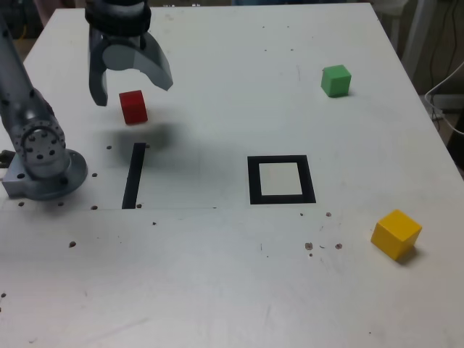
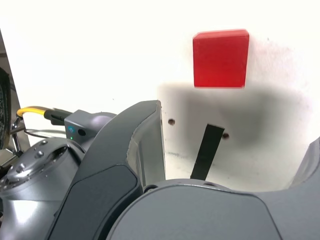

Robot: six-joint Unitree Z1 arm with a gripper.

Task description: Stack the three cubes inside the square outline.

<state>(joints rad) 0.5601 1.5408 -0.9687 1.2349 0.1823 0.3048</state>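
My gripper hangs open over the table's far corner on the exterior view's left, nothing between its jaws. The red cube sits on the table just below the fingertips, apart from them. In the wrist view the red cube lies ahead of the gripper, beyond the spread grey fingers. The green cube rests far back on the exterior view's right. The yellow cube sits near the right edge, closer to the front. The square outline, black with a white centre, lies mid-table with nothing inside.
A straight black strip is taped to the table just in front of the red cube, also seen as the strip in the wrist view. The arm's grey base stands at the exterior view's left edge. Small holes dot the white tabletop.
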